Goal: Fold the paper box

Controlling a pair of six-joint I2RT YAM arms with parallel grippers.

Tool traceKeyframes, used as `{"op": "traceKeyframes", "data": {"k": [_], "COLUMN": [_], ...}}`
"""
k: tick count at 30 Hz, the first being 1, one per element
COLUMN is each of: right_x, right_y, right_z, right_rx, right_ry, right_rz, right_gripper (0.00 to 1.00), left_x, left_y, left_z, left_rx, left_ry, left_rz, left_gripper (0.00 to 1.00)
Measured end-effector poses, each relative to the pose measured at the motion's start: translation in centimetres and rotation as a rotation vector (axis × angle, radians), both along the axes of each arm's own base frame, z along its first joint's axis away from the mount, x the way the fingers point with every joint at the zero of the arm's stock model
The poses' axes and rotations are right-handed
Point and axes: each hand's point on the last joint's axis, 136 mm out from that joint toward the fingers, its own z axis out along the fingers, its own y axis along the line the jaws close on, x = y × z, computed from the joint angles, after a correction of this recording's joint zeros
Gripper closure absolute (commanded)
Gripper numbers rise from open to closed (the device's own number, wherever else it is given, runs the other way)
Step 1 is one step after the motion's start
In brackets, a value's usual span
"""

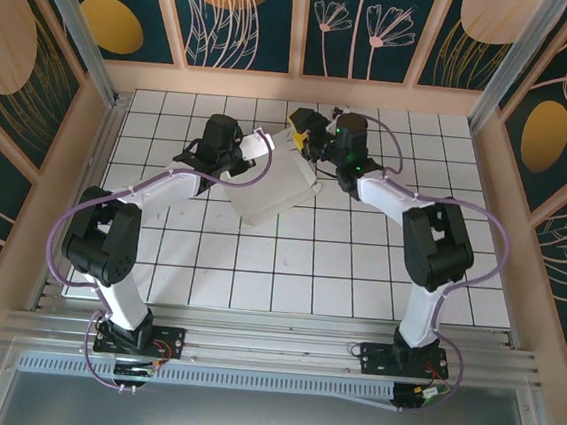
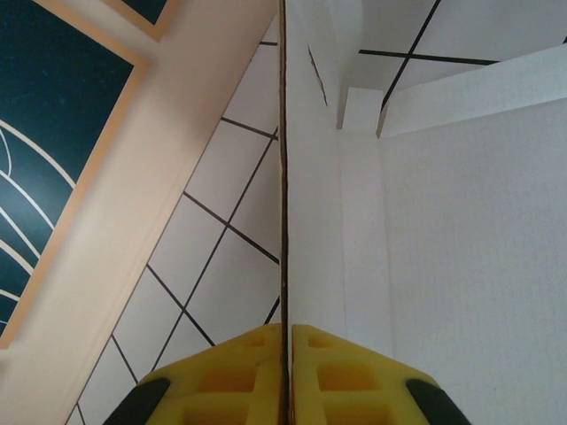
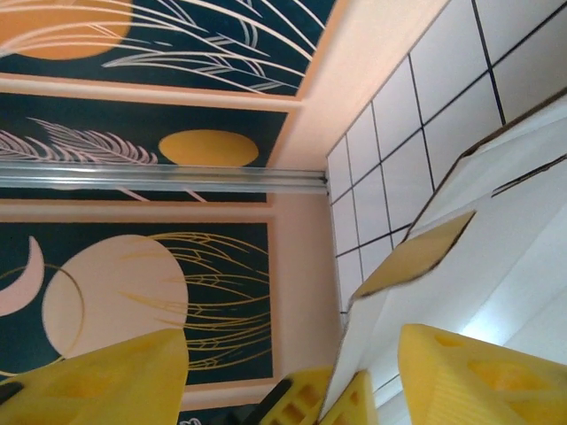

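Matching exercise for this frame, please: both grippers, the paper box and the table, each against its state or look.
1 left gripper
2 right gripper
3 paper box
4 table

a white tiles, dark grid lines
b open
c shut on a card edge
d pale card with flaps

Pairs: 1-c, 2-b, 3-d, 4-a

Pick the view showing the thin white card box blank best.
Top external: most of the white card box blank shows. Left wrist sees its edge pinched in the left gripper; right wrist catches some flaps.
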Motion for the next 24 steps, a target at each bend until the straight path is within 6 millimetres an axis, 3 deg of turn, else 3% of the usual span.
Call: {"op": "traceKeyframes", "data": {"k": [5, 11, 18, 24], "right_x": [0.7, 1.5, 1.4, 2.0], "right_y": [1.3, 2.3, 3.6, 3.9], "right_z": [-2.1, -2.7, -5.4, -5.1], "right_rx": [0.004, 0.023, 0.018, 0.01], "right_ry": [0.06, 0.087, 0.147, 0.133], "right_rz": [0.006, 0.002, 0.006, -0.013], "right_gripper": [0.45, 0.57, 0.71, 0.86], "left_x": [0.0, 0.5, 1.7, 2.1], "left_y": [0.0, -0.3, -1.0, -1.1], "left_z": [-0.3, -1.0, -0.3, -0.2], "left_rx": [0.008, 0.007, -0.035, -0.052], "left_ry": [0.003, 0.015, 0.013, 0.017], "left_rz": [-0.004, -0.004, 0.01, 0.021], "left_gripper": [0.9, 0.87, 0.85, 0.81]}}
